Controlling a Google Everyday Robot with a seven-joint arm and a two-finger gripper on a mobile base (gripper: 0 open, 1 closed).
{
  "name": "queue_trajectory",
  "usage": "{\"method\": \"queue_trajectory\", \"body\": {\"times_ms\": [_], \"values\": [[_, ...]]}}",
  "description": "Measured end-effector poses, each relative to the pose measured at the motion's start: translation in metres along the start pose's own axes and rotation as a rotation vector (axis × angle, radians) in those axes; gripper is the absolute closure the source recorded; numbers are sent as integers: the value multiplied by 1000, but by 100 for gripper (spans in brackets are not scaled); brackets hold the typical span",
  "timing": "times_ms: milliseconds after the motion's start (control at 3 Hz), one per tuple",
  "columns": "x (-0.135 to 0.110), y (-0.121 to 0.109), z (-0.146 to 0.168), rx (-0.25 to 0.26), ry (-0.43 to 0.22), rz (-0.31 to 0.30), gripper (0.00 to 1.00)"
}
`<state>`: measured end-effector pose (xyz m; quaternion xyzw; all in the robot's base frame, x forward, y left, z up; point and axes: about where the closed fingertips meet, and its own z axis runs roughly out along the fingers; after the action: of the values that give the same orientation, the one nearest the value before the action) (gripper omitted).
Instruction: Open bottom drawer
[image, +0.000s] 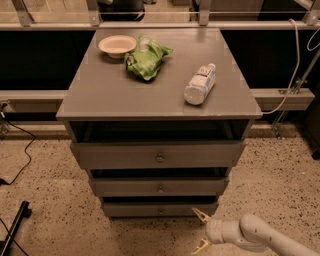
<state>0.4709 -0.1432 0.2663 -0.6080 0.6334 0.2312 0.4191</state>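
Note:
The bottom drawer (159, 208) is the lowest and narrowest of three grey drawer fronts in the cabinet, with a small round knob (160, 210) at its centre. It looks pushed in. My gripper (202, 230) is low at the front right, just below the right part of the drawer, about a hand's width from the knob. Its two yellowish fingers (201, 215) are spread apart and hold nothing. The white arm (260, 236) comes in from the lower right corner.
Above are the mid-sized drawer (160, 187) and the widest top drawer (158, 155). On the cabinet top (100, 95) lie a bowl (117, 45), a green bag (146, 59) and a plastic bottle (200, 83). A black stand foot (14, 228) and cable (20, 150) lie at the left on the speckled floor.

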Motion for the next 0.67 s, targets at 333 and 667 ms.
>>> {"method": "queue_trajectory", "body": {"times_ms": [333, 667], "values": [[11, -12, 17, 26, -20, 3, 0], [17, -31, 29, 28, -12, -8, 0]]}}
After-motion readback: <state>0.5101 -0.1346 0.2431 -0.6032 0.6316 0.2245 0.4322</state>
